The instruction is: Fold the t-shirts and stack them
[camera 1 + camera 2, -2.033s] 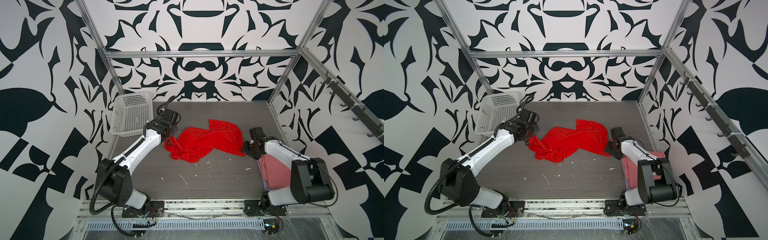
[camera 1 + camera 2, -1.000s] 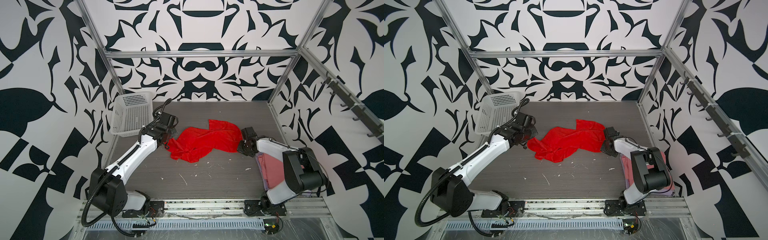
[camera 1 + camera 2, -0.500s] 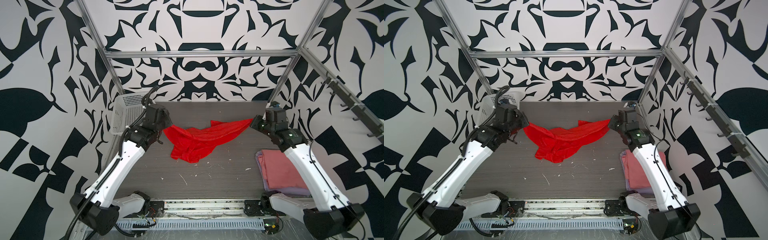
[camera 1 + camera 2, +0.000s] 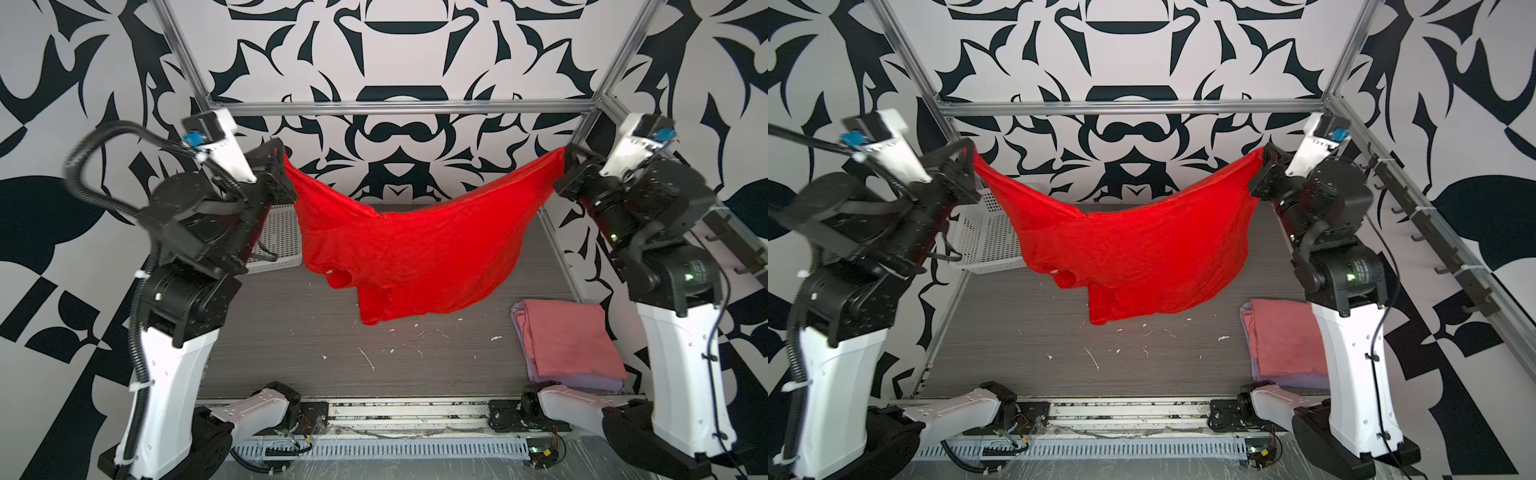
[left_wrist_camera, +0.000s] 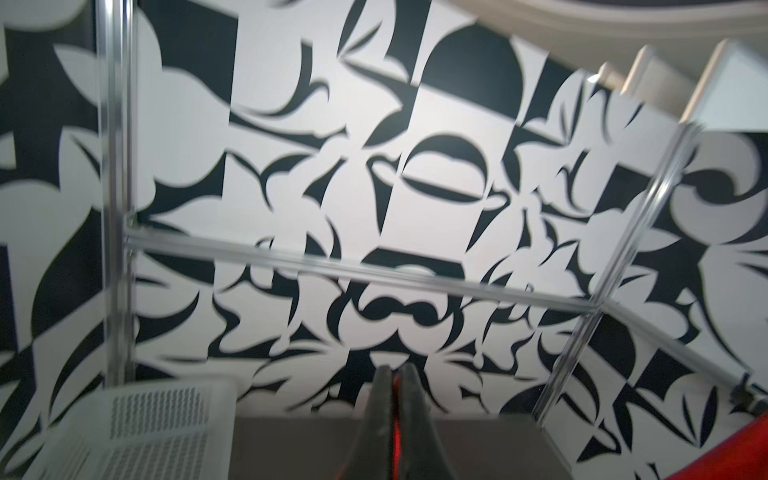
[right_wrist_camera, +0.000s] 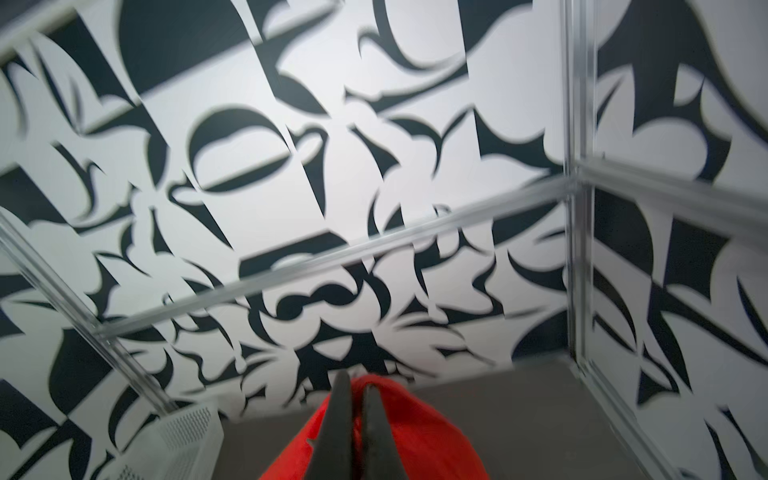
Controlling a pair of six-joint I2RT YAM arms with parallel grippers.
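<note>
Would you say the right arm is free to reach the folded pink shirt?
Probably not yet: the right gripper is shut on the red t-shirt, held high. The pink shirt lies uncovered beside that arm's base, so only the occupied grip is in the way.

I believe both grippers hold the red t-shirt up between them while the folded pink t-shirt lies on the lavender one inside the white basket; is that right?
Nearly: both top views show the pink t-shirt on the lavender t-shirt lying on the table by the right arm, not in the white basket. The left gripper and right gripper do hold the red t-shirt up.
</note>
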